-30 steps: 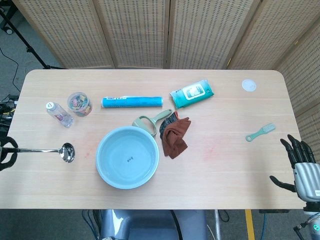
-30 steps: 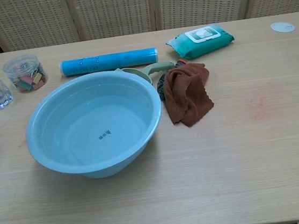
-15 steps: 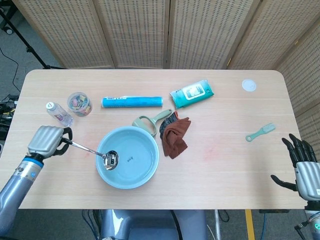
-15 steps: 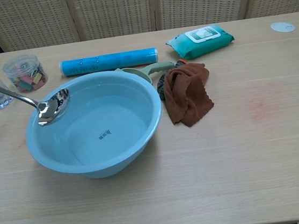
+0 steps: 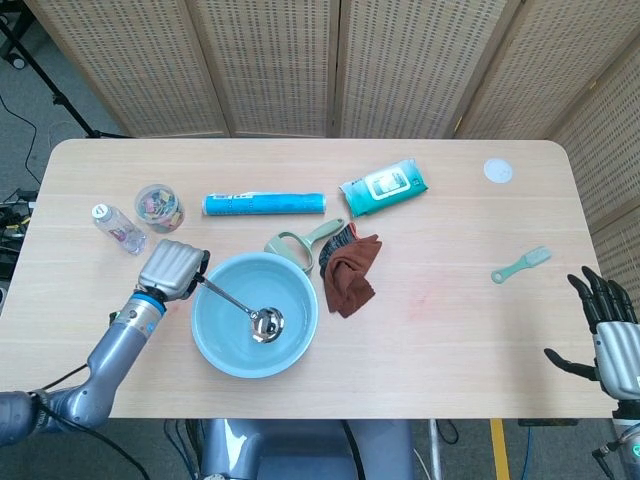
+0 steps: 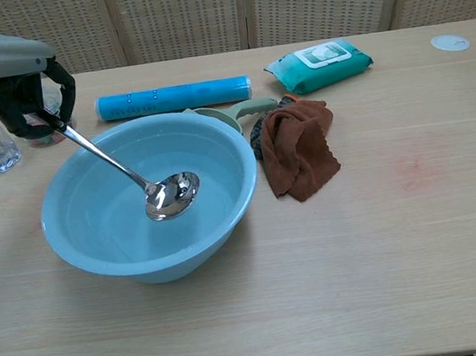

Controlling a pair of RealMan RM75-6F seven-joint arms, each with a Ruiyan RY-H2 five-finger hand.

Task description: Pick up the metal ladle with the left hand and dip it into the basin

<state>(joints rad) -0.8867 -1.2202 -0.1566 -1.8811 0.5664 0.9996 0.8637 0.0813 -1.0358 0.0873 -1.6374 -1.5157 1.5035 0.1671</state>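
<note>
My left hand (image 5: pixel 172 268) (image 6: pixel 12 79) grips the handle of the metal ladle (image 5: pixel 240 307) (image 6: pixel 125 172) at the left rim of the light blue basin (image 5: pixel 300 345) (image 6: pixel 232 204). The ladle slants down to the right, and its shiny bowl (image 6: pixel 171 194) sits low inside the basin near the middle. My right hand (image 5: pixel 610 335) hangs open off the table's right edge, fingers spread, holding nothing; the chest view does not show it.
A clear bottle (image 5: pixel 119 228) and a jar of small coloured items (image 5: pixel 159 206) stand left of the basin. Behind it lie a blue roll (image 5: pixel 264 204), a green scoop (image 5: pixel 300 243), a brown cloth (image 5: pixel 350 270) and a wipes pack (image 5: pixel 384 186). A green brush (image 5: pixel 521 264) lies at right.
My left hand has carried the ladle rightward from the table's left edge, over the basin rim and down, so the ladle's bowl now sits deep inside the basin. The right hand barely moved.
</note>
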